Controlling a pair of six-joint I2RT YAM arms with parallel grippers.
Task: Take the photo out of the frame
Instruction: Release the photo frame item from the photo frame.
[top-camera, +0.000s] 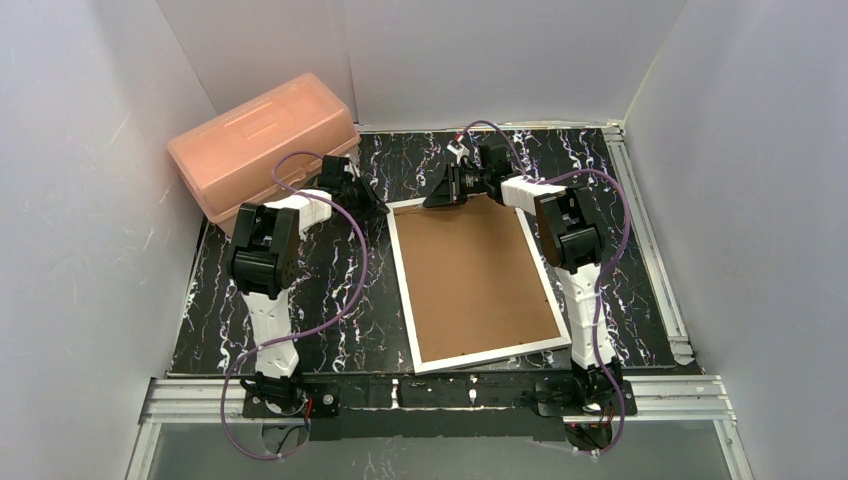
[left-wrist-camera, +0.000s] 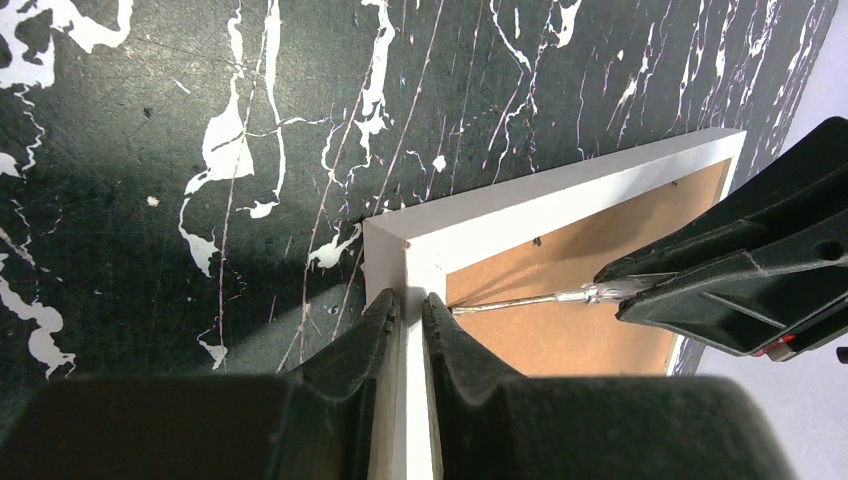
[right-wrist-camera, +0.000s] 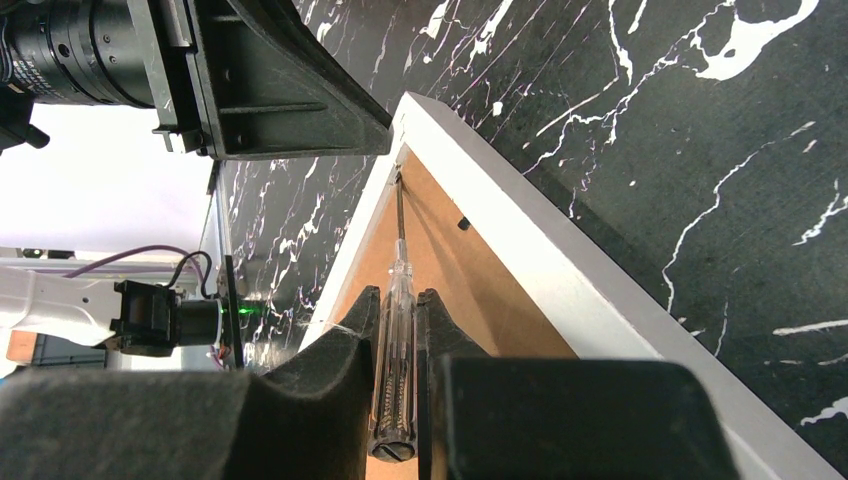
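One large frame (top-camera: 490, 353) lies face down mid-tabletop (top-camera: 300, 300), brown backing board (top-camera: 475, 280) upward. It covers the photo, which cannot be seen. The frame looks light, stiff and thin-edged: hold it by the white border. A pink box (top-camera: 262, 140) stands well apart, far left. The left claw (left-wrist-camera: 408, 300) pinches the border near the far-left corner. The right claw (right-wrist-camera: 398, 298) pinches a screwdriver (right-wrist-camera: 393, 420), tip at that corner.

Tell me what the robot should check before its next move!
1. The frame lies back side up: ok.
2. The left gripper pinches the frame's white border: ok.
3. The right gripper grips the screwdriver: ok.
4. The screwdriver tip sits at the backing board's edge near the corner: ok.
5. The backing board is loosened: cannot tell.
6. The photo is in sight: not ok.
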